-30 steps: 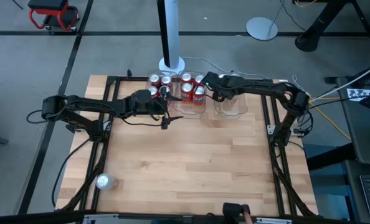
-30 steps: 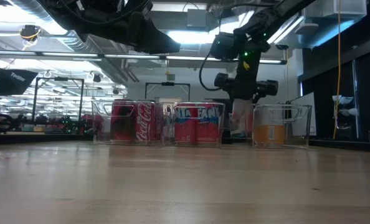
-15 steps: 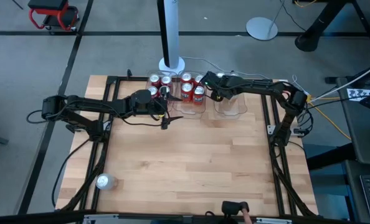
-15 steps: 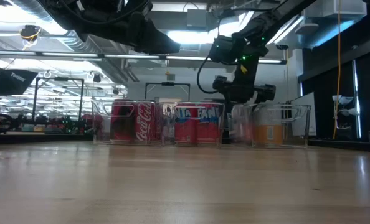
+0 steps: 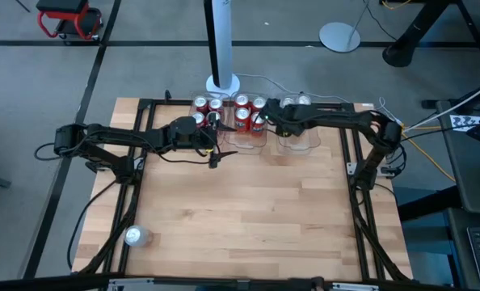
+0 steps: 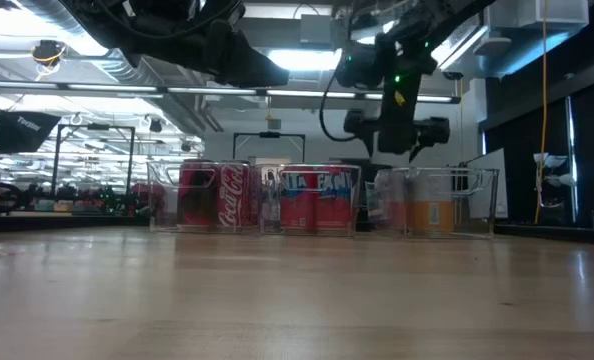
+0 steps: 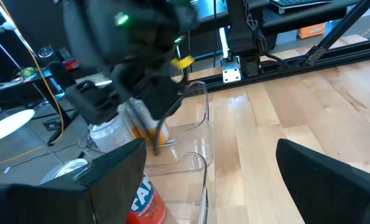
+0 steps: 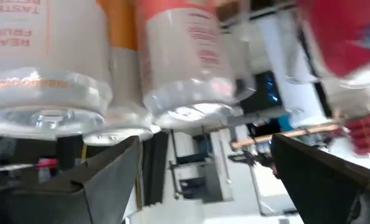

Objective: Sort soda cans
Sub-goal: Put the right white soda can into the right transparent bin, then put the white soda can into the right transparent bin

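Nearest, one stray can (image 5: 134, 236) lying alone at the table's (image 5: 248, 210) front left corner, not yet sorted. Farther back, left gripper (image 5: 210, 149) idle with fingers spread and empty, just in front of the left bin (image 5: 207, 115). At the far edge, red cans (image 5: 242, 114) grouped by kind in clear bins; pale orange-banded cans (image 8: 191, 68) kept apart in the right bin (image 5: 303, 139). Right gripper (image 6: 395, 128) raised above that bin, fingers apart, gripping nothing, apparently after setting a can in.

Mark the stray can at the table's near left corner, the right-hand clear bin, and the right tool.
stray can (image 5: 134, 236): high view, on its silver top.
right-hand clear bin (image 6: 482, 203): low view, on its front wall.
right tool (image 5: 266, 118): high view, between its fingertips.
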